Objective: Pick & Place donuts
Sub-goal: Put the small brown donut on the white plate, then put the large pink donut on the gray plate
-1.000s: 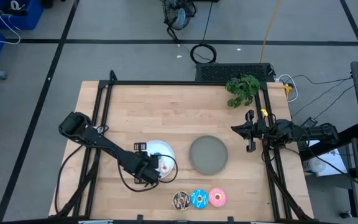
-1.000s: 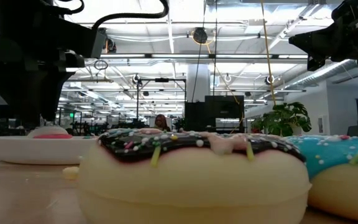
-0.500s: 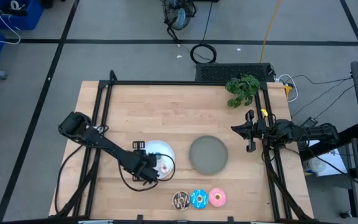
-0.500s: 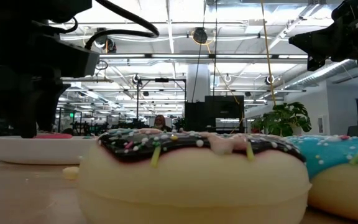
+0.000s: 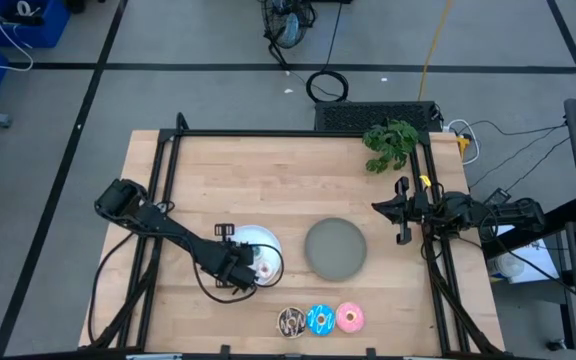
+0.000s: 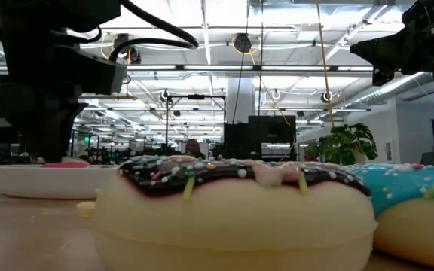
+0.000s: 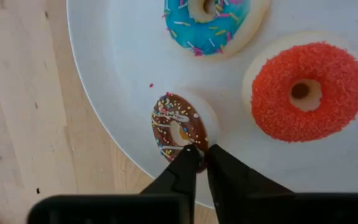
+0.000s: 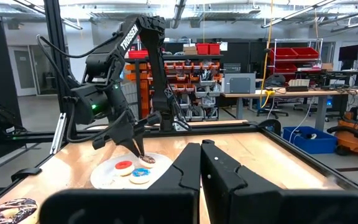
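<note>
The left arm reached from the table's left edge toward the middle, its wrist bent down over the white plate (image 5: 265,241). The left gripper (image 7: 196,151) stood at the plate's rim, its fingers (image 7: 185,163) nearly together and pinching the edge of the small brown donut (image 7: 178,127) — the ring was tipped up on its edge. Beside it on the same plate lay a small blue donut (image 7: 206,18) and a small red donut (image 7: 307,91), apart from one another; three small ones could be counted there. The grey plate (image 5: 335,249) sat just right of the white one. Along the near edge of the table stood three larger donuts in a row — a dark sprinkled one (image 5: 291,320), a blue one (image 5: 320,319) and a pink one (image 5: 350,317), side by side. The right arm waited at the table's right edge, its right gripper (image 5: 401,211) raised above the wood with fingers closed on nothing.
</note>
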Robot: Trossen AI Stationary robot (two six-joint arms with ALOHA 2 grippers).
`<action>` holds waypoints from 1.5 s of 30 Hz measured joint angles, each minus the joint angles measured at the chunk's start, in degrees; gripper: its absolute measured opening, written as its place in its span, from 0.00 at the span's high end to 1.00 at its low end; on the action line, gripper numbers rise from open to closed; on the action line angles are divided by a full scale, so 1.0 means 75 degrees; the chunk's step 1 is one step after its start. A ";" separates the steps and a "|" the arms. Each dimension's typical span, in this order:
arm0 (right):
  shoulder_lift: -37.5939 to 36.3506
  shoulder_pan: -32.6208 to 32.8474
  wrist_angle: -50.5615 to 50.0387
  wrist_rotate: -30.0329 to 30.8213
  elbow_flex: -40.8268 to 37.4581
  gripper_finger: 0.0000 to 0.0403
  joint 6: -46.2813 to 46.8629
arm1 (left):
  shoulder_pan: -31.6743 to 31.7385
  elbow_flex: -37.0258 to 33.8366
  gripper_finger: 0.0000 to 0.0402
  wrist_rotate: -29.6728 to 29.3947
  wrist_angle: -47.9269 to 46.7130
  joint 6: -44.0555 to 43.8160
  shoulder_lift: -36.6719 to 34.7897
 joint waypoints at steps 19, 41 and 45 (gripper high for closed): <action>0.0000 0.0000 0.0000 0.0000 -0.0001 1.00 0.0000 | -0.0178 0.0000 0.96 -0.0082 -0.0017 -0.0143 0.0000; 0.0000 0.0000 0.0000 -0.0003 0.0002 1.00 0.0000 | -0.0152 0.0368 0.61 0.0231 -0.0610 -0.0529 0.0006; 0.0000 -0.0002 0.0001 -0.0003 0.0001 1.00 0.0000 | -0.0226 0.0843 0.62 0.0260 -0.1216 -0.0587 0.0006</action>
